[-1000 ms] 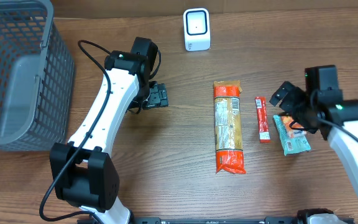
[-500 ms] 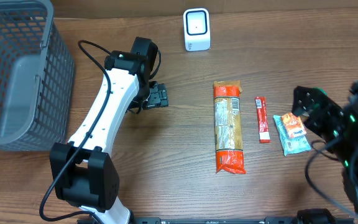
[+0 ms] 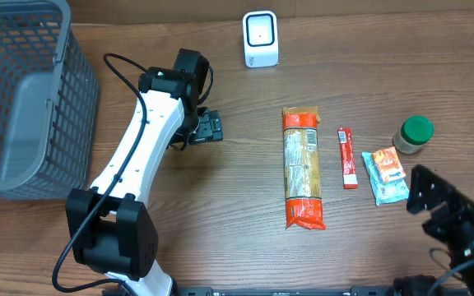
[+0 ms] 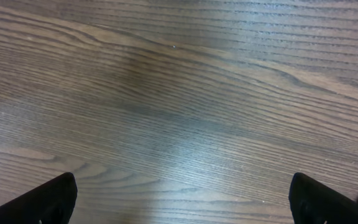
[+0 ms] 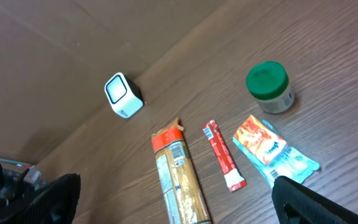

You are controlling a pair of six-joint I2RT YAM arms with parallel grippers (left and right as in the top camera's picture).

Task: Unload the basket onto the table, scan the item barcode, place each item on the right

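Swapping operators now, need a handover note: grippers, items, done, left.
Left gripper: open, empty, over the table, left of the items.
Right gripper: open, empty, near the table's front right edge.
Items: pasta packet, red stick sachet, teal-orange packet and green-lidded jar sit in a row; white scanner at the far edge.
Done: nothing held or at the scanner.
Left: grasp an item, show its barcode to the scanner.
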